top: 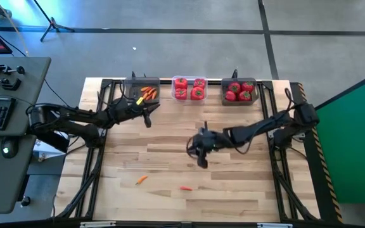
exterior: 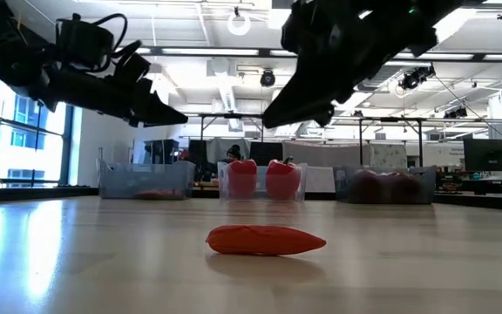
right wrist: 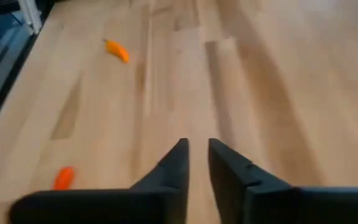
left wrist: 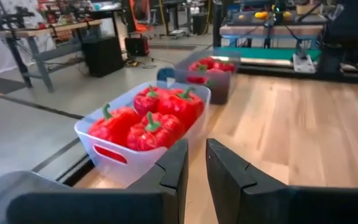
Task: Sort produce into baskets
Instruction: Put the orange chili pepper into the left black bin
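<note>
wooden plank table (top: 170, 152) | glossy tapered carrots (top: 142, 180) | both hands nearly closed, empty

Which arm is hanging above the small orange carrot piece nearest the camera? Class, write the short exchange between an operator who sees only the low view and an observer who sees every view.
Operator: Which arm is the big dark one above the nearest carrot piece?
Observer: The right arm. From above, the right gripper is over mid-table, farther in than the small orange carrot piece, not directly over it.
Operator: And the arm at my upper left, where is it really?
Observer: That is the left arm. The left gripper is at the near right corner of the dark grey translucent plastic bin, the one holding orange carrot pieces.
</note>
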Robot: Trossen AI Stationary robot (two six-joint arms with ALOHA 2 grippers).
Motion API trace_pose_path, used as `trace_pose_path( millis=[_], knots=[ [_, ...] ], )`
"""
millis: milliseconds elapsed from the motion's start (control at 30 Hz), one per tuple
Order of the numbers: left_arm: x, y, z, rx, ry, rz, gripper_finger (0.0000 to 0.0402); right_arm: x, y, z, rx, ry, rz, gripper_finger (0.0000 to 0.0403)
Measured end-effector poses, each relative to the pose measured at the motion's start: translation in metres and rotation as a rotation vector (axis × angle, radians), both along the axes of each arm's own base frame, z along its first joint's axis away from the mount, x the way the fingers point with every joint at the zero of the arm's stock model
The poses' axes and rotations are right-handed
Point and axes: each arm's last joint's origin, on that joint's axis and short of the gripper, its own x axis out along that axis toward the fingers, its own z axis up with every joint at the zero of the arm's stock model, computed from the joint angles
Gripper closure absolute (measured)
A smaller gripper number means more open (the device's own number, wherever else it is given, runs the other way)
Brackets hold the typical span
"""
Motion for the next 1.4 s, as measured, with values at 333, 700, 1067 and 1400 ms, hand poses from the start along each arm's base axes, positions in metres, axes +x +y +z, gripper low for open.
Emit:
trace_pose_path(
  millis=[333, 700, 1067, 1400],
  knots=[
    [0.0, -0.013, -0.005, 0.001, 0.003, -0.056, 0.0366, -0.009, 0.092, -0.035, 0.032, 0.0, 0.072, 0.0216],
    [0.002, -0.015, -0.002, 0.048, -0.007, -0.074, 0.0366, -0.019, 0.143, -0.084, 0.038, -0.037, 0.022, 0.022],
    [0.002, -0.016, -0.004, 0.026, 0.004, -0.079, 0.0366, -0.004, 0.163, -0.098, -0.012, 0.017, 0.072, 0.0249],
    [0.005, -0.025, -0.005, -0.02, -0.005, -0.209, 0.0368, 0.005, 0.161, -0.096, -0.061, 0.083, -0.005, 0.0359]
  ],
)
